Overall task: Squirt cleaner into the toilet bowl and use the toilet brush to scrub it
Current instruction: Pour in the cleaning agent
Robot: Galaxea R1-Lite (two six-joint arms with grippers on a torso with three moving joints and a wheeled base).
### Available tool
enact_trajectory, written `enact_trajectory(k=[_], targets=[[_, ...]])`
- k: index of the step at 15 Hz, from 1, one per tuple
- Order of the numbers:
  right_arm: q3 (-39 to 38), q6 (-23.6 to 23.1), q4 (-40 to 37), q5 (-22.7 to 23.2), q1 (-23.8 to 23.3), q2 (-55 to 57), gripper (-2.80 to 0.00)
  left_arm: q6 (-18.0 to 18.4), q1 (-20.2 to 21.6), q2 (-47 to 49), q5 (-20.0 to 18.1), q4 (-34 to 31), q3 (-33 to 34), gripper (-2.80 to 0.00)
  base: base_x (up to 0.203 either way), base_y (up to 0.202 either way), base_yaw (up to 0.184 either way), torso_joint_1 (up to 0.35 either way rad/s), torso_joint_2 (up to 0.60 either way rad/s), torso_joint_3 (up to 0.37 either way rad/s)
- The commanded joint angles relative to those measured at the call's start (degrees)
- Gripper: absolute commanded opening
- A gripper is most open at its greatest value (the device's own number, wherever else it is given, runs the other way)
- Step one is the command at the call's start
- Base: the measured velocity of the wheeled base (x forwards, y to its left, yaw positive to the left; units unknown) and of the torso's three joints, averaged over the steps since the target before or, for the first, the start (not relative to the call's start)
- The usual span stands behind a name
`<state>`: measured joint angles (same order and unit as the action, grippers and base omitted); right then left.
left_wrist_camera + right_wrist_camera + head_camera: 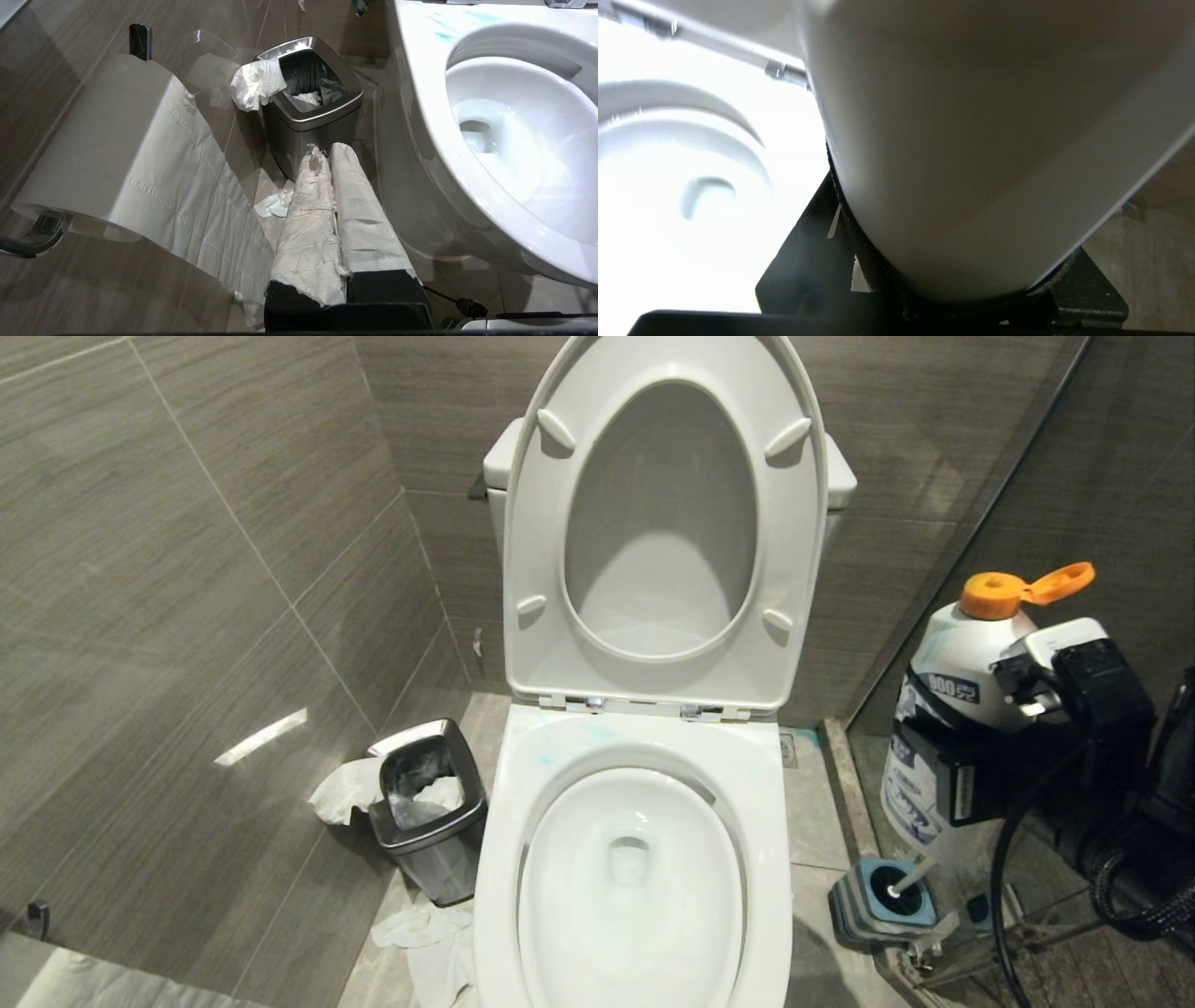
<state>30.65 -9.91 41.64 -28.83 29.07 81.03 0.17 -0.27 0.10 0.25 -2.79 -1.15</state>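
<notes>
The white toilet bowl [767, 803] stands in front of me with seat and lid raised. Pale blue smears of cleaner [560, 747] tint its back rim, and show again in the left wrist view [467, 18]. To the right of the bowl, my right gripper [934, 775] is shut on a white cleaner bottle [962, 681] held upright, its orange flip cap [1004, 593] open. The bottle [971, 140] fills the right wrist view, with the bowl [691, 140] beside it. The toilet brush handle [913, 875] leans in a grey-and-blue holder [873, 905] on the floor; its head is hidden. My left gripper [331, 150], paper-wrapped, is shut and empty, low beside the bowl [420, 93].
A steel waste bin [429, 812] with paper spilling out stands left of the toilet, with crumpled tissue [420, 933] on the floor by it. A toilet roll [107, 140] hangs on the left wall, its tail trailing down. Tiled walls close in on both sides.
</notes>
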Motion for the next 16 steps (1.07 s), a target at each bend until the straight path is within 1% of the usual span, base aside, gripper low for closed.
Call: enact_trajectory(k=[1,3,6,7,9,11,12,14,16], targets=[[0.0,-0.2,0.4,-1.3,2.9,4.7,-2.80,0.1,0.0,0.0,0.0,0.0,0.0,-2.80,0.000,0.000,0.000,0.000,0.00,0.000],[-0.2,-0.8,2.3,-1.9,4.5,7.1,-2.80,0.4,0.0,0.0,-0.2,0.0,0.0,-2.80,0.000,0.000,0.000,0.000,0.00,0.000],[1.1,-3.5,6.7,-3.4,5.6,12.4,-2.80,-0.2,0.0,0.0,-0.1,0.0,0.0,-2.80,0.000,0.000,0.000,0.000,0.00,0.000],[2.0,-4.6,8.9,-4.0,5.8,14.6,-2.80,-0.2,0.0,0.0,-0.1,0.0,0.0,-2.80,0.000,0.000,0.000,0.000,0.00,0.000],[3.4,-7.8,13.7,-6.7,6.0,18.0,-2.80,-0.2,0.0,0.0,-0.1,0.0,0.0,-2.80,0.000,0.000,0.000,0.000,0.00,0.000],[3.4,-10.6,13.9,-7.4,6.0,18.3,-2.80,-0.2,0.0,0.0,-0.1,0.0,0.0,-2.80,0.000,0.000,0.000,0.000,0.00,0.000],[3.3,-13.2,13.9,-7.5,6.0,18.4,-2.80,-0.2,0.0,0.0,-0.1,0.0,0.0,-2.80,0.000,0.000,0.000,0.000,0.00,0.000],[3.3,-19.8,13.4,-7.5,6.0,18.5,-2.80,-0.2,0.0,0.0,-0.1,0.0,0.0,-2.80,0.000,0.000,0.000,0.000,0.00,0.000],[5.0,-25.8,10.4,-7.0,5.9,19.1,-2.80,-0.2,0.0,0.0,-0.1,0.0,0.0,-2.80,0.000,0.000,0.000,0.000,0.00,0.000]])
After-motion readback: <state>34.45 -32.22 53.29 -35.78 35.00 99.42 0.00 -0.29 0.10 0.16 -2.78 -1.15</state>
